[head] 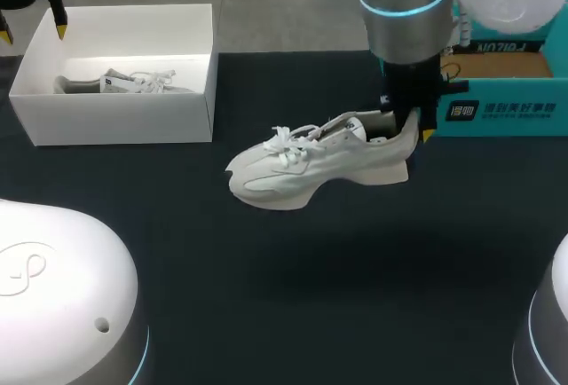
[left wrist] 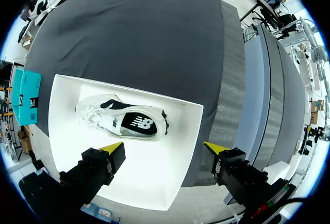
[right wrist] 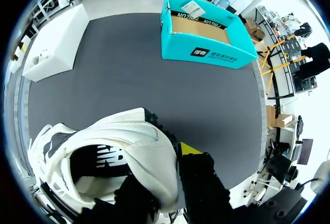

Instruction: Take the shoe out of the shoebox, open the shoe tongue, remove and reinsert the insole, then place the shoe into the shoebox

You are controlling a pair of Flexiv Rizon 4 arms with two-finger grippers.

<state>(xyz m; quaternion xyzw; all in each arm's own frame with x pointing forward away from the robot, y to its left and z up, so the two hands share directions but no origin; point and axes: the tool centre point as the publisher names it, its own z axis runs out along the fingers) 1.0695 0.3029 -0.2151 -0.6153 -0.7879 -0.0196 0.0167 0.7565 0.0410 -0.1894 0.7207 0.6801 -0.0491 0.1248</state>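
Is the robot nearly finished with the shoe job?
Not yet. The shoe is outside the teal box, which sits empty. Right now the right gripper holds it by the heel over the table. The insole looks to be inside, so I cannot tell whether that step is done. Putting the shoe into the box is left.

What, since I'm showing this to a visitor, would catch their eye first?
The white shoe, held by its heel in the right gripper above the middle of the dark table. Next, the white box at the far left with a second shoe inside, the open left gripper over it, and the teal box at the far right.
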